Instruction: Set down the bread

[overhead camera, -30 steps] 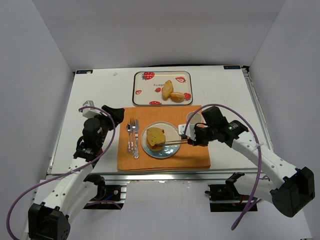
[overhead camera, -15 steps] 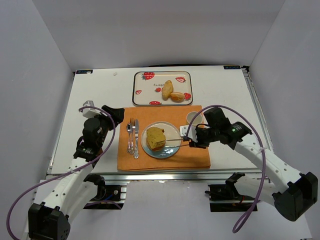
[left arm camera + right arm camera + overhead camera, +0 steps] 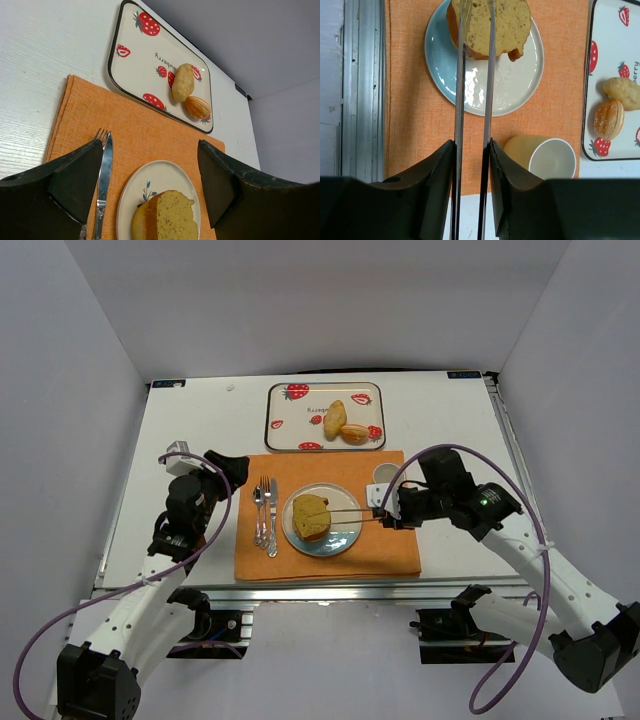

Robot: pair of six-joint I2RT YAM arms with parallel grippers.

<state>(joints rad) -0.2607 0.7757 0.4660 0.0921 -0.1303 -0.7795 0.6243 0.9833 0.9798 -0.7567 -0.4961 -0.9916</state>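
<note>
Rising over the last second, the right gripper (image 3: 385, 512) still sits just off the plate's right rim, and its arm is raised higher at the elbow. The move has covered more of the cup (image 3: 383, 476), which stands just beyond the plate's far right edge. The gripper is clamped on a pair of tongs (image 3: 350, 514), whose two thin metal blades lie close together and reach across the plate to the bread.

The bread (image 3: 311, 515), a thick yellow slice with a brown crust, lies on the left half of the plate. In the right wrist view the blade tips overlap the slice, but whether they pinch it or only hang above it is hard to tell from that angle.

The plate rests on an orange mat (image 3: 385, 555) spread over the white table (image 3: 190, 420). A fork (image 3: 264, 502) and a knife (image 3: 272, 525) lie side by side on the mat, just left of the plate. Well behind the plate is a strawberry-print tray (image 3: 290, 430) holding two pastries, a long one (image 3: 334, 420) and a round one (image 3: 355, 434), touching each other.

The left gripper (image 3: 228, 468) hangs to the left of the plate, past the cutlery, near the mat's far left corner. Its fingers are spread wide and hold nothing.
</note>
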